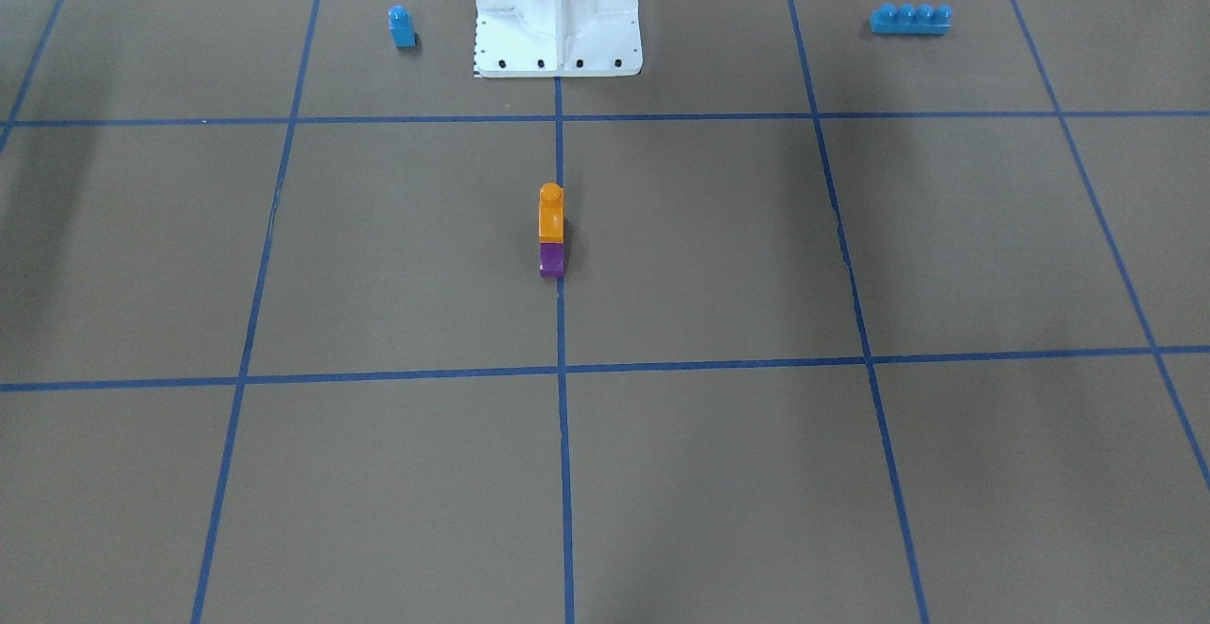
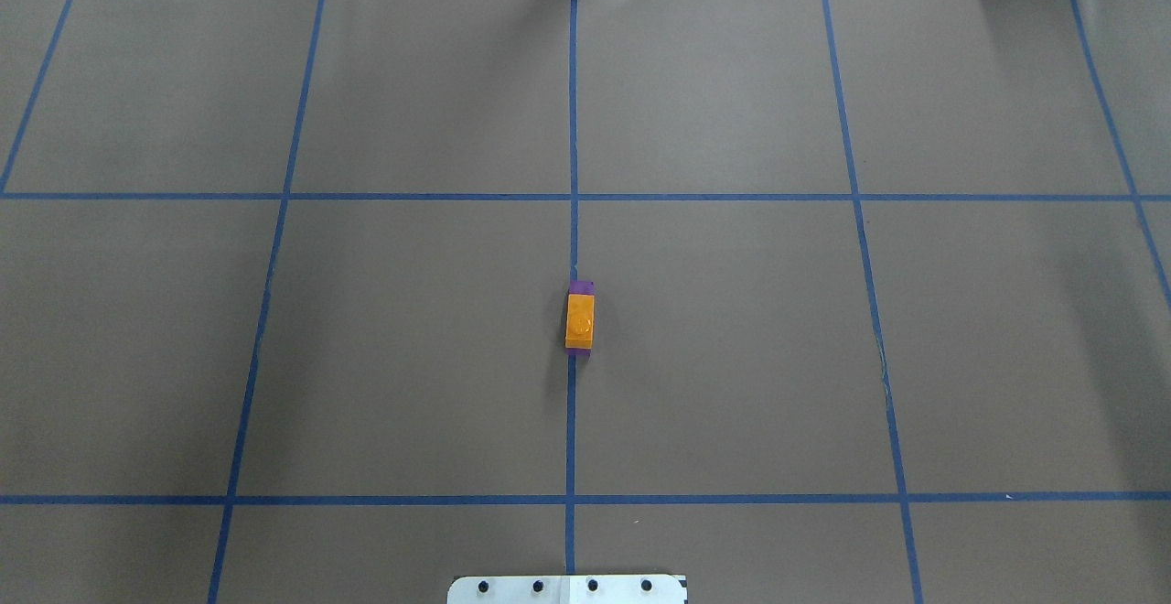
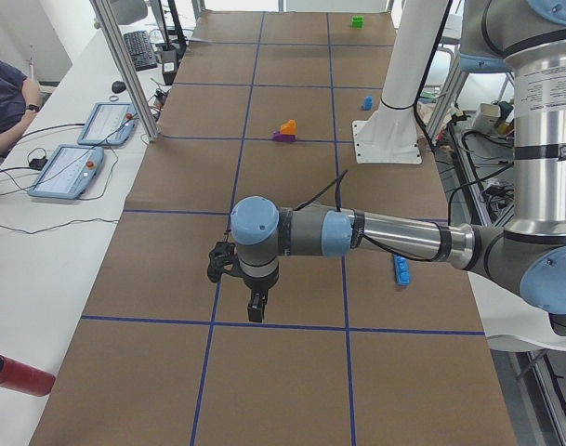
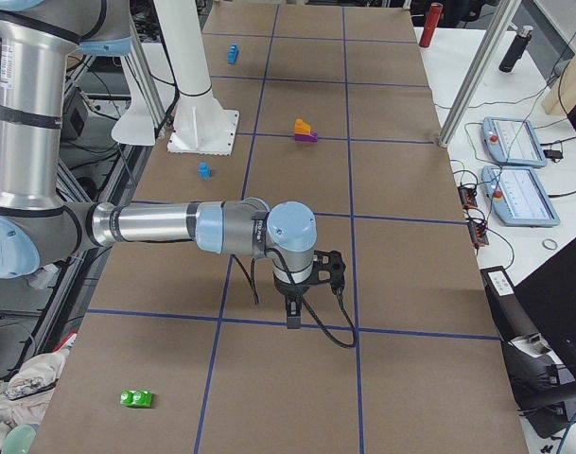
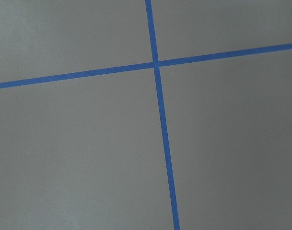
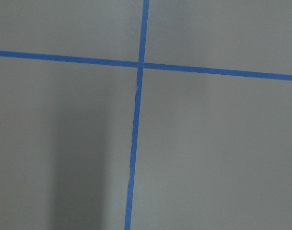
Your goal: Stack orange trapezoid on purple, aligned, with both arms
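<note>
While both arms hang well apart from it, one orange trapezoid (image 1: 551,213) sits on one purple block (image 1: 552,261) near the middle of the table (image 1: 284,255), on the centre line of the blue tape grid (image 1: 563,435). The orange stud points up. In the overhead view a thin purple edge shows at the stack's far and near ends; the long sides look flush.

Arms counted: two. The left arm (image 3: 394,237) reaches out low over the table with the left gripper (image 3: 256,311) pointing down, clear of the surface. The right arm (image 4: 160,225) is posed likewise, with the right gripper (image 4: 293,315) pointing down. Each gripper shows in a side view only, so I cannot tell whether its fingers are parted or closed. Neither is near any block. Both wrist views show only brown covering and a tape crossing.

Other items:
- One blue single-stud block (image 1: 402,26)
- One long blue four-stud brick (image 1: 910,19)
- One green brick (image 4: 136,398)
- One white base pedestal (image 1: 558,14)
- Two teach pendants (image 3: 67,172) on the side bench
</note>
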Controlling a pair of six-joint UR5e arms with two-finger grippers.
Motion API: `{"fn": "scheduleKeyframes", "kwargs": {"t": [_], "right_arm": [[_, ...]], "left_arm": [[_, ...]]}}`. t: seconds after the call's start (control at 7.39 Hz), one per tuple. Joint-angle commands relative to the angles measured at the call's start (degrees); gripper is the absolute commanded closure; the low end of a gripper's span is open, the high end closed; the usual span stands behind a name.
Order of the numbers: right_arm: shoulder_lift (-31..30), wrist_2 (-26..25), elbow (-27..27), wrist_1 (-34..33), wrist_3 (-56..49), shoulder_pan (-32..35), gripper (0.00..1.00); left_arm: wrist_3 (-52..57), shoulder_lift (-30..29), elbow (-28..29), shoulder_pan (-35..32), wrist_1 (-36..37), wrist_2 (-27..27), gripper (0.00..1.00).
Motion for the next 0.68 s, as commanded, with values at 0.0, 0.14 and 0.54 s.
{"fn": "scheduleKeyframes", "kwargs": {"t": [0.0,0.14,0.54], "right_arm": [[-0.07,0.0,-0.01,1.92,1.29,-0.31,0.0],[-0.07,0.08,-0.1,2.44,1.2,-0.4,0.0],[-0.16,0.0,-0.1,2.45,1.38,-0.67,0.0]], "left_arm": [[0.09,-0.01,0.1,0.0,0.0,0.0,0.0],[0.09,-0.01,0.19,0.0,0.0,0.0,0.0],[0.0,-0.01,-0.08,0.0,0.0,0.0,0.0]]}}
